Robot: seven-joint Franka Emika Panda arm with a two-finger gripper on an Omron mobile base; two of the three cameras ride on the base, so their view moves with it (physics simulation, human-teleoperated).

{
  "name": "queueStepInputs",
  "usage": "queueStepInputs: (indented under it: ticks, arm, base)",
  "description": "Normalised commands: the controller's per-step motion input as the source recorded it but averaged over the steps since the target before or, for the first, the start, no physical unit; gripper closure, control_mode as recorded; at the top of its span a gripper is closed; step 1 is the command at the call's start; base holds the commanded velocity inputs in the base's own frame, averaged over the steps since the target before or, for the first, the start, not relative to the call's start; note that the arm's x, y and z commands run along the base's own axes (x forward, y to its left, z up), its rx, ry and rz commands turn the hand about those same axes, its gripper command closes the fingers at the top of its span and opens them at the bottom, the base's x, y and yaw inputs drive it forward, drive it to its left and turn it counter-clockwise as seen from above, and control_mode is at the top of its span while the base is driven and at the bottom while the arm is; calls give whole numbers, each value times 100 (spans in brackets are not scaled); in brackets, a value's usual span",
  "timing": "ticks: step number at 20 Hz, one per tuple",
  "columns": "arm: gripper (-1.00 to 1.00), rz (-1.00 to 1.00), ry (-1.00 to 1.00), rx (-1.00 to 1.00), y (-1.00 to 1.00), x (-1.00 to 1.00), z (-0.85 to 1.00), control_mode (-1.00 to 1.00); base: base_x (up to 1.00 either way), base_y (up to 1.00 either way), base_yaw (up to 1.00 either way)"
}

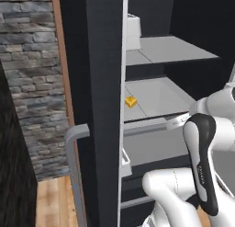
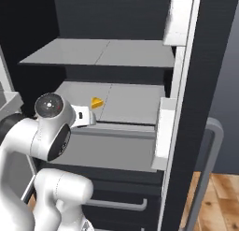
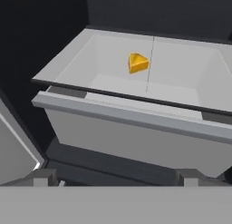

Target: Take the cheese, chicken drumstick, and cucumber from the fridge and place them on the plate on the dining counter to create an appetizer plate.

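The fridge (image 2: pixel 116 15) stands open in front of me, dark inside with light grey shelves. The cheese (image 3: pixel 137 63), a small yellow-orange wedge, lies alone on the middle shelf (image 2: pixel 133 106), toward its left half; it is also in the base views as the cheese (image 1: pixel 131 101) (image 2: pixel 96 102). My gripper (image 3: pixel 118 178) is open with nothing between its fingers. It hovers in front of the shelf's front edge, short of the cheese and slightly lower. The chicken drumstick, cucumber, plate and dining counter are out of view.
A grey drawer front (image 3: pixel 136 141) sits just under the shelf. An upper shelf (image 2: pixel 102 52) hangs above. White door bins (image 2: pixel 163 132) line the right door, and the left door (image 1: pixel 96 83) with its grey handle (image 1: pixel 75 139) stands near the stone wall (image 1: pixel 32 83).
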Motion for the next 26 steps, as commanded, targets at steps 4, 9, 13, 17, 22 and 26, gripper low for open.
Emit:
queueStepInputs:
  ticks: [4,9,13,17,22,26]
  arm:
    - [-100,0,0,0,0,0,0,100]
    - [-100,0,0,0,0,0,0,100]
    - [-100,-1,0,0,45,54,-2,-100]
    - [-100,-5,0,0,50,41,-13,-100]
    - [-100,-2,0,0,13,52,-14,-100]
    - [-100,-7,0,0,3,81,-12,-100]
  base:
    - [29,-33,11]
    - [42,17,0]
    - [0,0,0]
    - [0,0,0]
    - [0,0,0]
    - [0,0,0]
